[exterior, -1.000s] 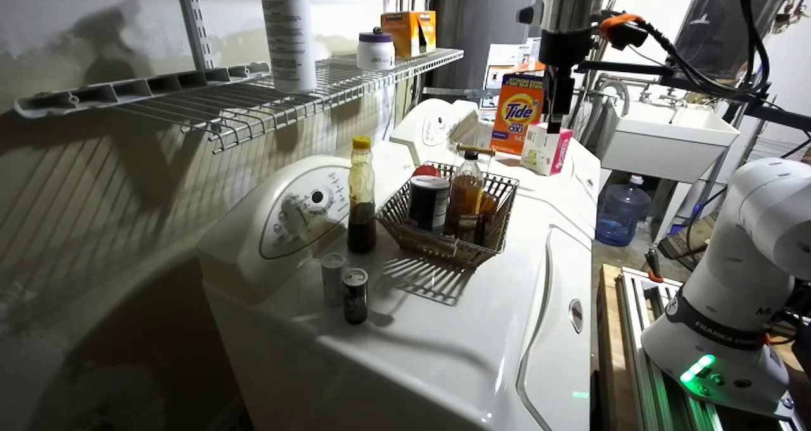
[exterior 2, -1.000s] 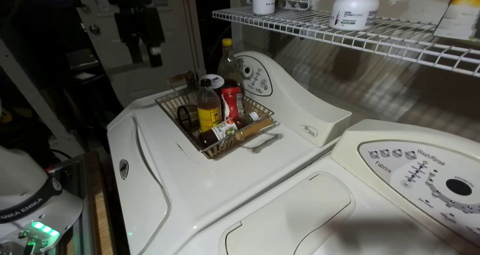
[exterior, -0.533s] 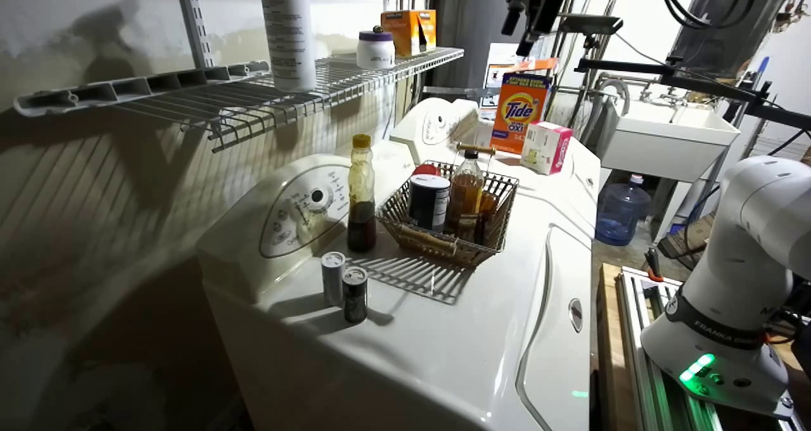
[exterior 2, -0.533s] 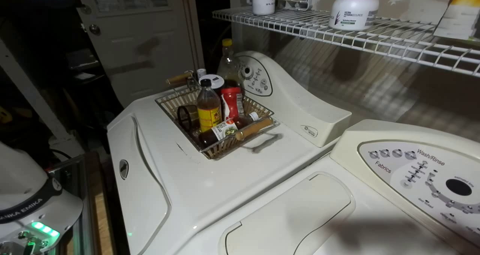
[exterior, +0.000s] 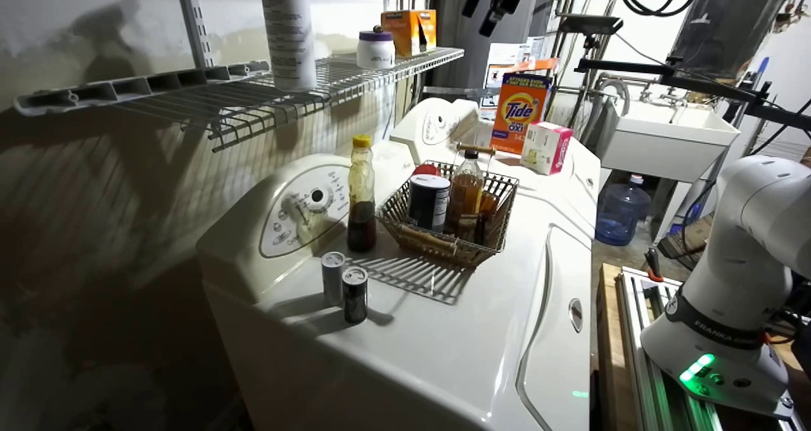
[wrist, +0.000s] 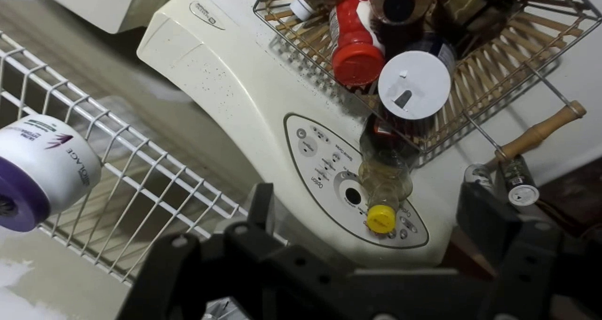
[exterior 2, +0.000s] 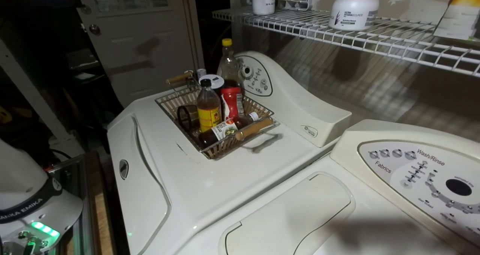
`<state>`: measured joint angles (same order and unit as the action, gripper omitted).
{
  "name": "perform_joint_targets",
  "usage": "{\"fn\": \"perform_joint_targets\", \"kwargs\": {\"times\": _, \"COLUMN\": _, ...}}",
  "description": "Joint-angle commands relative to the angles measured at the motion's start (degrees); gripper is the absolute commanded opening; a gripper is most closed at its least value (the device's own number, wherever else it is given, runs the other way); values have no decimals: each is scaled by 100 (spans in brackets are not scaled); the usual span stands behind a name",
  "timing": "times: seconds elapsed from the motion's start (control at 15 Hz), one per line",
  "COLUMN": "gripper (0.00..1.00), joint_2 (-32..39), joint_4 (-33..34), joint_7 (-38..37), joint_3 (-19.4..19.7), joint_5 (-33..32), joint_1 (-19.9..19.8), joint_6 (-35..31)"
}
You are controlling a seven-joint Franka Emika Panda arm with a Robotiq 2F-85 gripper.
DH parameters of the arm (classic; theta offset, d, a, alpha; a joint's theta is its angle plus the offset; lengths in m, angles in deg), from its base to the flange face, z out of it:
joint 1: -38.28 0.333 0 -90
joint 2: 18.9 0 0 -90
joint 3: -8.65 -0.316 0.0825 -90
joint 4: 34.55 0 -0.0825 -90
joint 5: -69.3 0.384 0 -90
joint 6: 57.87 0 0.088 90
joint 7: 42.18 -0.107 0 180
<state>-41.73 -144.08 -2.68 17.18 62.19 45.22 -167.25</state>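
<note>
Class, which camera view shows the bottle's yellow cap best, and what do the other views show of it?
The wrist view: there the yellow cap appears largest and its top is turned toward the camera. Both exterior views show it smaller, mostly from the side, on the upright bottle.

The glossy white top of the appliance [exterior: 437, 348] bears a few dark scuffs [exterior 2: 181, 147] near the wooden-handled basket [exterior 2: 221, 148] that sits directly on it. Beside the basket, near the control panel [exterior: 305, 210], a yellow-capped bottle [exterior: 362, 222] stands upright on the same surface. A grey canister [exterior: 332, 282] and a dark canister [exterior: 355, 296] stand upright near the bottle, close together, though whether they touch is hard to tell.
</note>
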Motion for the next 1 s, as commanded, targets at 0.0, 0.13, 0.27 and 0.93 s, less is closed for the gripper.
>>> {"fn": "perform_joint_targets", "kwargs": {"times": 0.0, "gripper": 100, "joint_2": 16, "joint_4": 25, "joint_7": 44, "joint_3": -105, "joint_5": 61, "joint_1": -135, "joint_6": 7}}
{"fn": "perform_joint_targets", "kwargs": {"times": 0.13, "gripper": 100, "joint_2": 16, "joint_4": 41, "joint_7": 50, "joint_3": -104, "joint_5": 63, "joint_1": -135, "joint_6": 7}}
{"fn": "perform_joint_targets", "kwargs": {"times": 0.27, "gripper": 100, "joint_2": 56, "joint_4": 7, "joint_7": 251, "joint_3": -10, "joint_5": 510, "joint_1": 37, "joint_6": -539}}
{"fn": "perform_joint_targets", "kwargs": {"times": 0.93, "gripper": 100, "joint_2": 735, "joint_4": 271, "joint_7": 1521, "joint_3": 243, "joint_5": 3697, "joint_1": 742, "joint_6": -3025}}
